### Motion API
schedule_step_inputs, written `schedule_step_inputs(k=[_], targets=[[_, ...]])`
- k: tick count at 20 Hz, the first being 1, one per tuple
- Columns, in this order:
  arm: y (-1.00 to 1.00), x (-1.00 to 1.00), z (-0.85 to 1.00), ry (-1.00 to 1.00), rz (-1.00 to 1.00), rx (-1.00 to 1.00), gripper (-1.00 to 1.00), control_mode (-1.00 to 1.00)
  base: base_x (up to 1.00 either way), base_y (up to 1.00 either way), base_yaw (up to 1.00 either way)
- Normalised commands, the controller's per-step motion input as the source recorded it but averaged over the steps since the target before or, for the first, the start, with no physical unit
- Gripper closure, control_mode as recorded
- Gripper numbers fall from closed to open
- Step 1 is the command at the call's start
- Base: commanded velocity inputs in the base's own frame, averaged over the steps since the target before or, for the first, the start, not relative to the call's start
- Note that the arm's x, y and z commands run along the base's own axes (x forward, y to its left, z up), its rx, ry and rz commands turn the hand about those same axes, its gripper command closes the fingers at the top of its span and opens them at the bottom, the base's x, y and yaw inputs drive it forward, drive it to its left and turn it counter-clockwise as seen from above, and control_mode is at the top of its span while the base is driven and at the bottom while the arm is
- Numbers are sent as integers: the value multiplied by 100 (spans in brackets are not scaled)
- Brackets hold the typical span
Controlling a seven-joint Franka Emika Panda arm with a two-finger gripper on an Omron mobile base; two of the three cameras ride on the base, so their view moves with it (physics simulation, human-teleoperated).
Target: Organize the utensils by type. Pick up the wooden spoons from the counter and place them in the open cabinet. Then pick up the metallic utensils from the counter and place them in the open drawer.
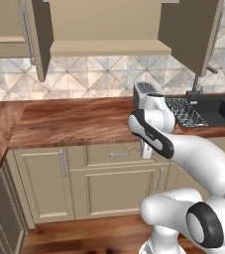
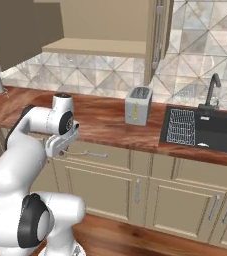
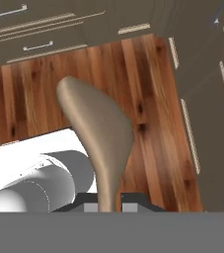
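Fingertips of the gripper [image 3: 104, 205] are clamped on the handle of the wooden spoon [image 3: 96, 132], whose pale tan bowl, smooth and rounded, flares up the hand view against the plank floor [image 3: 148, 89] of glossy reddish wood. That view alone gives the spoon's shape; from the base cameras the utensil cannot be made out. Cream panelled cabinet fronts [image 3: 44, 29] with slim bar handles edge the floor there.

In the left base view the white arm folds back on itself, its dark-banded wrist hanging in front of the base drawers with the gripper [image 1: 146, 149] pointing down, above the level of the counter [image 1: 74, 124]. The right base view shows the same pose from the other side, the gripper [image 2: 60, 146] just off the counter edge.

Beyond, the counter's wood grain runs to a boxy silver toaster [image 2: 138, 105], then a black sink [image 2: 205, 131] holding a wire rack [image 2: 181, 126], with a dark tap [image 2: 213, 90] behind. Above hangs the open cabinet [image 1: 109, 47], its plain beige shelf bare, against a tiled wall of pale diamond pattern.
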Motion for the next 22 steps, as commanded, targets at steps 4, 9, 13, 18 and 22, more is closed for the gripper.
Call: schedule_step_inputs(k=[4,9,13,18,22], targets=[[0,0,0,0,0,0,100,100,66,27,-7],[0,0,0,0,0,0,100,100,58,7,-9],[0,0,0,0,0,0,100,100,65,22,-11],[0,0,0,0,0,0,100,100,40,21,-10],[0,0,0,0,0,0,100,100,42,28,-8]])
